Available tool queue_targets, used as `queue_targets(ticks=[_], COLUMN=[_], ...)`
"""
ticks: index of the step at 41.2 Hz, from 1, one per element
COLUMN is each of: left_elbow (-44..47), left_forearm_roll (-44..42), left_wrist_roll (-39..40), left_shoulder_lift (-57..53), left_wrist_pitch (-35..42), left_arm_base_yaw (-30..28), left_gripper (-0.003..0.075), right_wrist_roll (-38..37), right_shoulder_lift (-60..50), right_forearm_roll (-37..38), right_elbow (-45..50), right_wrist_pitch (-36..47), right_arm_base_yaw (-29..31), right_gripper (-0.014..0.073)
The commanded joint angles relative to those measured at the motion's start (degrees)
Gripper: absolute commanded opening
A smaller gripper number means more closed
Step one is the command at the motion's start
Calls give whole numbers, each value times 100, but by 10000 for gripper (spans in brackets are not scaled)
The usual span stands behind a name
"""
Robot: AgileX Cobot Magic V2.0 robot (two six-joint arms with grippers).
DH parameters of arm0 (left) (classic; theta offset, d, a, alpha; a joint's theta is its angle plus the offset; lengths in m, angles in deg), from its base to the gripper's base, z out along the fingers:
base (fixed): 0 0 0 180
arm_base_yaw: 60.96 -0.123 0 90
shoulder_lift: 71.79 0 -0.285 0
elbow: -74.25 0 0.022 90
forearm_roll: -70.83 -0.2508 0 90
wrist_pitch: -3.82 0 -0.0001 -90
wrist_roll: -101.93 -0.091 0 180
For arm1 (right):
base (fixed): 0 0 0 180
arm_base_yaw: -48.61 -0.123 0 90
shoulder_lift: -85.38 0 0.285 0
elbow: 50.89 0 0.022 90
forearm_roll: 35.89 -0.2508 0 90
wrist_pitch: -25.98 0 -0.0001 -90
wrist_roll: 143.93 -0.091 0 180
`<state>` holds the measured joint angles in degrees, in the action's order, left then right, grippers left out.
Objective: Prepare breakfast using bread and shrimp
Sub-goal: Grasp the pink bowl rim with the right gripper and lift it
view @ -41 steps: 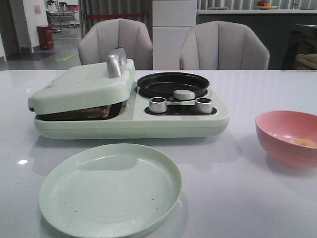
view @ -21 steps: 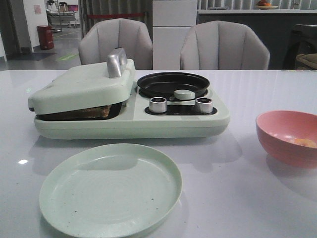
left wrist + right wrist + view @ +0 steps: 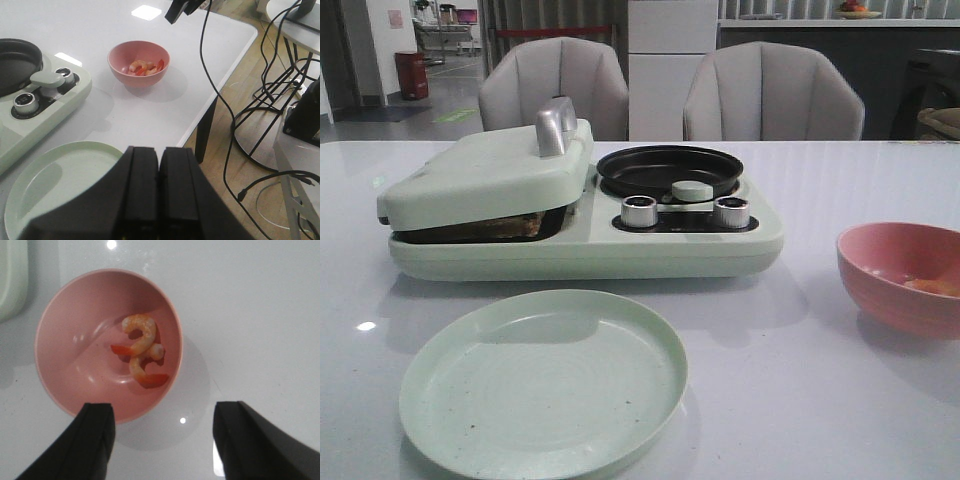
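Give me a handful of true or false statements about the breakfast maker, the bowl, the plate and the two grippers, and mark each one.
1. The shrimp lie in the pink bowl. True.
2. The green plate holds a slice of bread. False: the plate is bare; the bread shows under the lid of the breakfast maker.
3. The black pan on the breakfast maker has shrimp in it. False: the pan is empty.
4. The right gripper has its jaws open above the near side of the bowl. True.
5. The left gripper has its jaws wide open. False: they are shut together, holding nothing.
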<state>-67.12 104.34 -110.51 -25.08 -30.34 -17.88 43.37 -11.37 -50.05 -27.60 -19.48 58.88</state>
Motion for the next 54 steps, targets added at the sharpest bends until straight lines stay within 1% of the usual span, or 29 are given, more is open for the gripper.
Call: queue_targets(ticks=[1, 5, 10, 18, 21, 26, 29, 31, 34, 42, 48, 54], left_elbow=[-158, -158, -158, -158, -158, -158, -158, -158, -158, -158, -158, -158], left_forearm_roll=[143, 143, 143, 143, 143, 143, 143, 143, 143, 143, 143, 143], left_wrist_roll=[-5, -5, -5, -5, -5, -5, -5, -5, -5, -5, -5, -5], left_shoulder_lift=[-1, -1, -1, -1, -1, -1, -1, -1, -1, -1, -1, -1], left_wrist_pitch=[344, 322, 322, 299, 299, 290, 290, 290, 290, 290, 290, 290], left_arm_base_yaw=[29, 29, 29, 29, 29, 29, 29, 29, 29, 29, 29, 29], left_gripper=[101, 101, 101, 101, 102, 101, 101, 102, 101, 101, 101, 102], right_wrist_roll=[453, 573, 577, 596, 626, 724, 724, 724, 736, 839, 1012, 1046], right_shoulder_lift=[368, 850, 1398, 2043, 2165, 2254, 2261, 2261, 2249, 2106, 1636, 1035], right_forearm_roll=[-436, -584, -599, -606, -606, -606, -606, -606, -606, -600, -600, -555], right_elbow=[-356, -505, -682, -932, -963, -965, -965, -977, -984, -984, -1067, -1488], right_wrist_pitch=[322, 486, 701, 712, 707, 700, 712, 712, 700, 700, 703, 635], right_arm_base_yaw=[150, 149, 149, 149, 149, 149, 149, 149, 149, 149, 112, -107], right_gripper=[519, 519, 519, 513, 464, 274, 185, 141, 99, 16, 15, 15])
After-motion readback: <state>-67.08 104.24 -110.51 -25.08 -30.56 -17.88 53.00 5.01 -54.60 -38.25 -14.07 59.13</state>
